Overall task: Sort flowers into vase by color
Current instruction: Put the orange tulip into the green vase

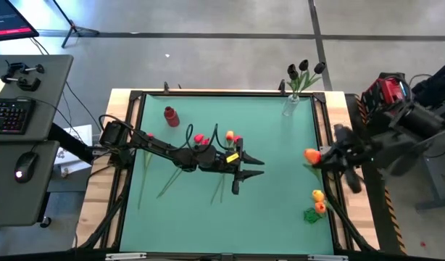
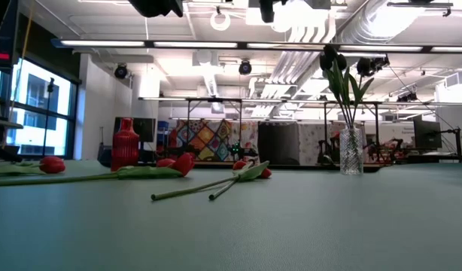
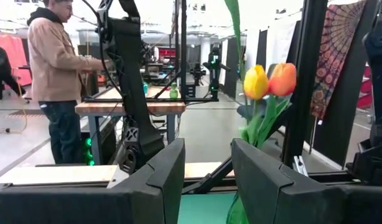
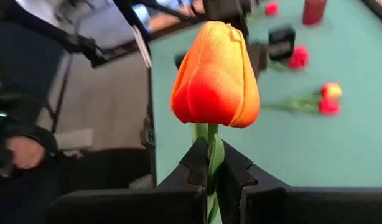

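Observation:
My right gripper (image 1: 318,158) is over the table's right edge, shut on an orange tulip (image 4: 216,74) whose head also shows from above (image 1: 312,154). My left gripper (image 1: 250,170) hovers over the middle of the table, open, with nothing between its fingers (image 3: 206,180). Red tulips (image 1: 201,139) lie flat on the green mat, their stems (image 2: 193,188) along the surface. A clear glass vase (image 2: 351,150) at the far right holds dark tulips (image 1: 304,69). A red vase (image 1: 170,116) stands at the far left. Yellow and orange tulips (image 3: 270,81) stand upright at the near right (image 1: 319,201). My right gripper pinches the orange tulip's green stem (image 4: 209,146) between its two fingers, just below the head. It comes from the table's right side, slanting down. The flower is lifted clear of the table, with its head standing past the fingertips; the stem's lower part is hidden by the fingers.
A black frame (image 1: 324,116) borders the green mat (image 1: 280,217). A desk with keyboard and mouse (image 1: 19,116) stands left of the table. A person (image 3: 54,74) stands at another table in the room beyond.

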You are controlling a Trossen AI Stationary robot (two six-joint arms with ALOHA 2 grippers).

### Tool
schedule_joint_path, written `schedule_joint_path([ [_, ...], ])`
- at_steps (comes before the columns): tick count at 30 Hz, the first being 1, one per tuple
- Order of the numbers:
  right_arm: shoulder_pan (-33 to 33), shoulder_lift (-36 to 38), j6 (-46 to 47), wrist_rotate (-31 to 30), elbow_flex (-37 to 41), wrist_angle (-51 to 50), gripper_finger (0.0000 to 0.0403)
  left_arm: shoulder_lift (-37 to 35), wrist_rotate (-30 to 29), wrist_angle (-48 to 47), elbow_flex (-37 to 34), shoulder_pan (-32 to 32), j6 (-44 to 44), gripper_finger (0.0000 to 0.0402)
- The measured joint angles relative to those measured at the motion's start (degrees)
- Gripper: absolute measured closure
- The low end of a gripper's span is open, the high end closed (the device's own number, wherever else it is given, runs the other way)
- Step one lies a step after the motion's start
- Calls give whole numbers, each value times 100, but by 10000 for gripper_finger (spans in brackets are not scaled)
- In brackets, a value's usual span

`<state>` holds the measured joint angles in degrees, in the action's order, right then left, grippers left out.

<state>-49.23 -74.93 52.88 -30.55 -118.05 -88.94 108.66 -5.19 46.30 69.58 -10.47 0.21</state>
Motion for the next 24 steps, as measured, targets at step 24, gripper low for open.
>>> schedule_joint_path([
  [24,-107,-96,-487,949,-809,-111,403,-2,-21,-19,0,32,0,280],
])
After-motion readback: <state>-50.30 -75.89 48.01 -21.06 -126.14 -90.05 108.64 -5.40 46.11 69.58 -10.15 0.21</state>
